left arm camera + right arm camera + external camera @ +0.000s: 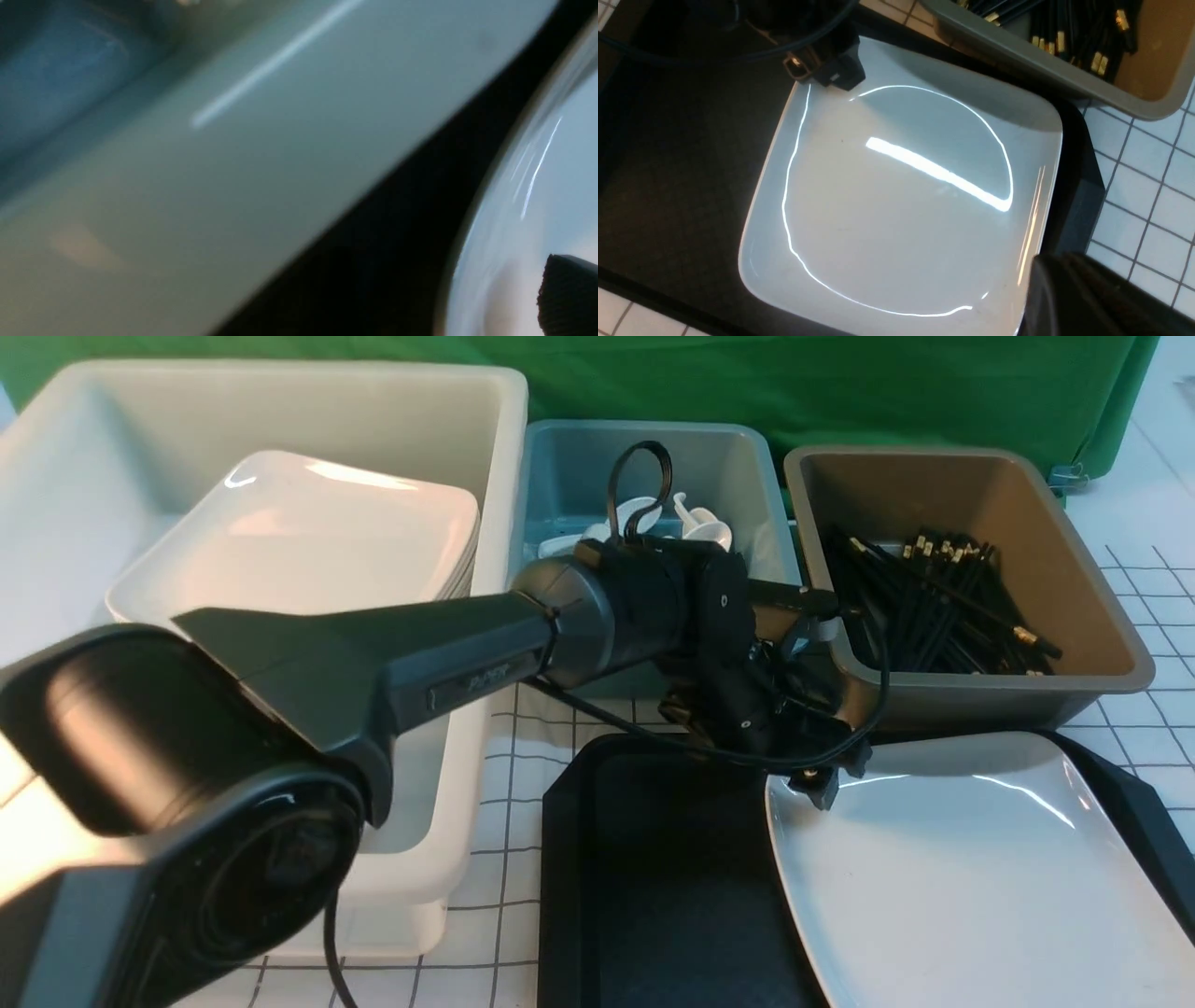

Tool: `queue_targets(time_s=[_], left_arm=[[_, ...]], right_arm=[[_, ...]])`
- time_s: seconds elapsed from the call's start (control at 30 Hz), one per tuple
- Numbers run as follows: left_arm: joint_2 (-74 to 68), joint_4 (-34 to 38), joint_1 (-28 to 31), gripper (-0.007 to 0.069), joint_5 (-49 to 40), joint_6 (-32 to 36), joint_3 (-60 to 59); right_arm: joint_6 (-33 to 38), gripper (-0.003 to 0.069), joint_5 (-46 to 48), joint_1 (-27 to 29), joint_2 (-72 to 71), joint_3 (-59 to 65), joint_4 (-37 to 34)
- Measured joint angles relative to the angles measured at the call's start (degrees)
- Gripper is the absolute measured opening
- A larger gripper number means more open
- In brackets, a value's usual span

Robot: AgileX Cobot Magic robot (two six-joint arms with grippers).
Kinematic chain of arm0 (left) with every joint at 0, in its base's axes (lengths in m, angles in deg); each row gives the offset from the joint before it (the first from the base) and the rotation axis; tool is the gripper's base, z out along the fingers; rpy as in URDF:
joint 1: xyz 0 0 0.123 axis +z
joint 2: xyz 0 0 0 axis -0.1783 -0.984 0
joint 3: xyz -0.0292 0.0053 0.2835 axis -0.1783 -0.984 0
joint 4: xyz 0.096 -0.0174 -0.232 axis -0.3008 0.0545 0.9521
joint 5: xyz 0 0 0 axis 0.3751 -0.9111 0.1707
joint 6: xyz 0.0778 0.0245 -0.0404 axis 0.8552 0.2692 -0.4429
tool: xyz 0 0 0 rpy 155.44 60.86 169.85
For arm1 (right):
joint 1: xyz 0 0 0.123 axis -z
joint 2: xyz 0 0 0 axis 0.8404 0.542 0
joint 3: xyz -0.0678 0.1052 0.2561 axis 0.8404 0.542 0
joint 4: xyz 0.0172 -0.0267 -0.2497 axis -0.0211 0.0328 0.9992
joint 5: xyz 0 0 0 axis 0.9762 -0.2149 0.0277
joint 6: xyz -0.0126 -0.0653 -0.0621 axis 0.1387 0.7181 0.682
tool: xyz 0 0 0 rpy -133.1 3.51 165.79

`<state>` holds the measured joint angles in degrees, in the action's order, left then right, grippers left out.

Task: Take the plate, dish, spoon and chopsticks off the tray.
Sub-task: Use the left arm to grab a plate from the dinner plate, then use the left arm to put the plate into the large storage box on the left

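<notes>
The white squarish plate [971, 877] [901, 210] lies on the right half of the black tray [653, 877] [682, 186]. My left gripper [836, 775] [826, 70] is at the plate's far left corner, open with nothing between its jaws. One of its fingers [567, 294] hovers over the plate's rim [537, 186]. My right gripper [1045, 270] is shut and empty above the plate's near right edge. White spoons [695, 523] lie in the grey-blue bin and black chopsticks [943, 607] [1064, 28] in the brown bin. The dish is out of view.
A large white tub [485, 429] at the left holds a stack of white plates [308, 532]. The grey-blue bin [644, 429] [233, 163] and the brown bin [1102, 644] [1017, 60] stand just behind the tray. My left arm [420, 653] spans the tub's front.
</notes>
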<state>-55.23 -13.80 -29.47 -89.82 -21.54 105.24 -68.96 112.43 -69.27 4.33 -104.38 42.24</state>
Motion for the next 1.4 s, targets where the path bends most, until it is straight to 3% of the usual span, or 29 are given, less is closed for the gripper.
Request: queue_targets(time_s=[0.13,0.2,0.27,0.5,0.77,1.17,1.4], left_arm=[[-0.66,0.84,0.00,0.0353,0.72,0.06,0.08],[-0.79,1.28,0.00,0.0202,0.42,0.32,0.18],[-0.74,2.40,0.11,0.0146,0.04,0.26,0.39],[0.80,2.34,0.18,0.0138,-3.24,0.37,0.45],[11.09,2.73,-0.07,0.0020,-8.20,5.06,0.45],[25.61,-0.68,0.63,0.0013,-11.23,7.84,0.35],[34.55,0.83,8.87,0.0013,-10.36,7.84,0.35]], right_arm=[[0.91,0.0005,-1.04,0.00,0.00,0.00,-0.04],[1.09,0.0005,-1.39,0.00,0.00,0.00,-0.04],[1.08,0.0005,-1.60,0.00,0.00,0.00,-0.04],[1.09,0.0005,-1.98,0.00,0.00,0.00,-0.14],[1.14,0.0005,-2.46,0.00,0.06,-1.52,-1.86],[6.35,0.0006,-0.39,0.00,0.06,-13.65,-16.36],[11.68,0.0007,-4.10,0.00,0.01,-16.11,-29.84]])
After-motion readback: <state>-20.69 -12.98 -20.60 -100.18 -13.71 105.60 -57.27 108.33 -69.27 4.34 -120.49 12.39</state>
